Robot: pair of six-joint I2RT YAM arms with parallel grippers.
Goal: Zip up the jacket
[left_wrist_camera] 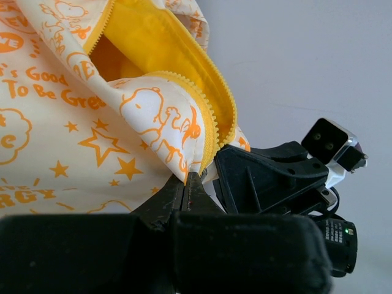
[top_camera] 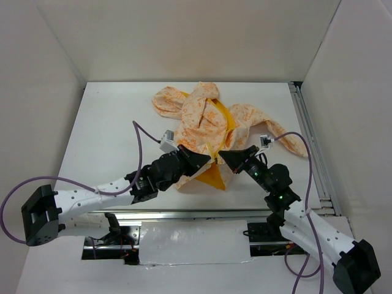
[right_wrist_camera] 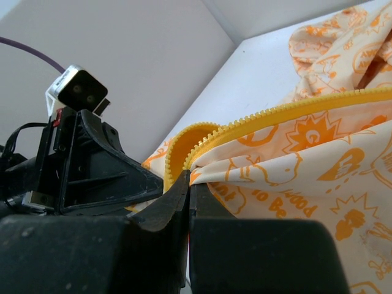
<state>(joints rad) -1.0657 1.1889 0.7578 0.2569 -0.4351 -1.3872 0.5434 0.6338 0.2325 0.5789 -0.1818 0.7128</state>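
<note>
The jacket [top_camera: 205, 119], cream with orange print and yellow lining, lies crumpled on the white table, its front open. My left gripper [top_camera: 210, 162] is shut on the jacket's bottom hem by the yellow zipper strip [left_wrist_camera: 208, 104]; the cloth pinches between its tips [left_wrist_camera: 187, 180]. My right gripper [top_camera: 223, 156] faces it, tip to tip, and is shut on the other front edge [right_wrist_camera: 191, 177] just below the zipper teeth [right_wrist_camera: 288, 110]. Both hold the hem well above the table. The zipper slider is not visible.
The table [top_camera: 110, 135] has walls on three sides and a metal rail [top_camera: 309, 141] along its right edge. A sleeve [top_camera: 288, 141] trails toward that rail. Purple cables loop from both arms.
</note>
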